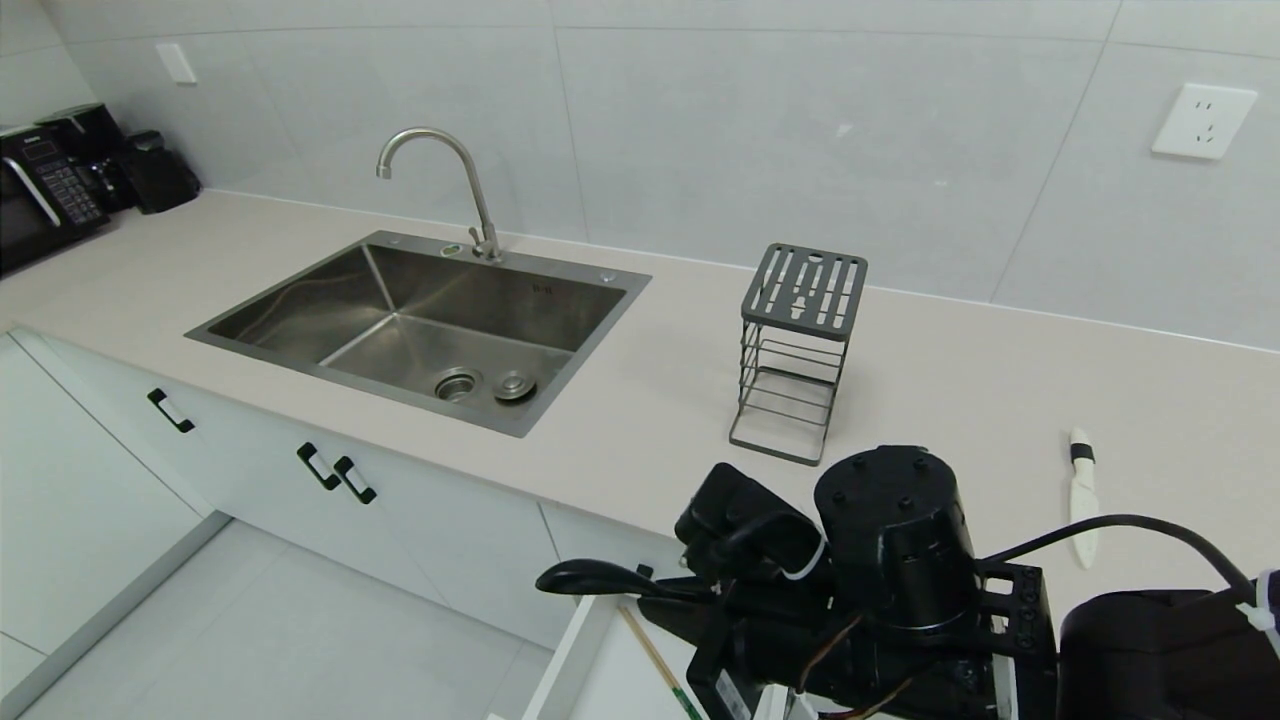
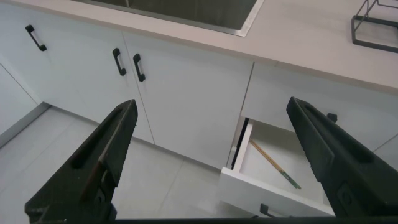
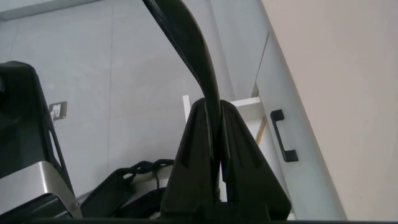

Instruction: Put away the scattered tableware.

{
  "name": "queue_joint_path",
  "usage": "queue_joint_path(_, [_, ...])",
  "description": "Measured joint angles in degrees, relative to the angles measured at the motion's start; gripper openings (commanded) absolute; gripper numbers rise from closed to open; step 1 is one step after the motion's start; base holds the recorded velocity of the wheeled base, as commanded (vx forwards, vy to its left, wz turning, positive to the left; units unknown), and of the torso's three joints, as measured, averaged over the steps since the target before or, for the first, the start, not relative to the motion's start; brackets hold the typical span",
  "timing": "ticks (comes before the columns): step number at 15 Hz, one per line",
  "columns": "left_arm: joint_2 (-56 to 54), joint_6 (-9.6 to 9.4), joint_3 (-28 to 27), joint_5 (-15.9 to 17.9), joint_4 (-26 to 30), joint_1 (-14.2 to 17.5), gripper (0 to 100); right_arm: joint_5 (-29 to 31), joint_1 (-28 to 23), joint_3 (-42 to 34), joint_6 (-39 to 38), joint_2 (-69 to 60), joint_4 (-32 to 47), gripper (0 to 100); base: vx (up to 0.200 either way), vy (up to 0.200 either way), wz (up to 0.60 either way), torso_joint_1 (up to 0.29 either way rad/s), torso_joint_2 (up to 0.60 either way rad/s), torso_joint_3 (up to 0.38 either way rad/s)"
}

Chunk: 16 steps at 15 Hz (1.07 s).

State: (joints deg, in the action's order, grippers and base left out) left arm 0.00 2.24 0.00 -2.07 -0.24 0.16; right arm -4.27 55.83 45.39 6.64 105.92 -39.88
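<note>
Both of my tools hang out in front of the table [image 1: 950, 380], over the floor by the white cabinets. My right tool [image 3: 214, 124] is pressed together on the handle of a black spoon [image 3: 186, 37], and the rest of the handle sticks out past the fingertips. In the head view the bowl of the spoon points toward my left, just above the back left corner of the open drawer [image 1: 565, 655]. My left tool [image 2: 211, 106] is spread wide with nothing between its fingers, facing the cabinet fronts and that drawer. Inside the drawer lies a pair of wooden chopsticks [image 2: 273, 163] with green ends, slanting across the white bottom. Up on the table a white knife [image 1: 1082, 495] with a black band lies flat, far on my right and well apart from the grey wire rack [image 1: 800, 350] with the slotted top. The steel sink [image 1: 400, 398] and its faucet [image 1: 450, 165] sit farther to my left.
</note>
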Motion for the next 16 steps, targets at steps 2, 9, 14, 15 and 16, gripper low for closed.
queue_joint_path(2, [0.0,0.02,-0.02,-0.02,0.0,0.0,100,-0.07,0.3,-0.21,2.0,0.11,-0.02,0,0.0,0.0,0.0,-0.146,0.29,0.149])
queue_joint_path(9, [0.0,0.0,0.0,-0.02,0.06,0.0,100,-0.09,0.76,-0.16,2.71,0.59,0.05,0,0.0,0.0,0.0,-0.23,0.46,0.223])
queue_joint_path(14, [0.0,0.0,0.0,-0.02,0.04,0.0,100,-0.13,0.76,-0.52,2.66,0.66,0.0,0,0.0,0.0,0.0,-0.279,0.55,0.266])
queue_joint_path(15, [0.0,0.02,0.0,-0.02,0.06,0.0,100,-0.11,0.76,-0.52,2.66,0.66,0.02,0,0.0,0.0,0.0,-0.261,0.52,0.256])
queue_joint_path(16, [0.0,0.0,0.0,-0.02,0.04,0.0,100,-0.16,0.76,-0.55,2.66,0.66,0.02,0,0.0,0.0,0.0,-0.261,0.52,0.246])
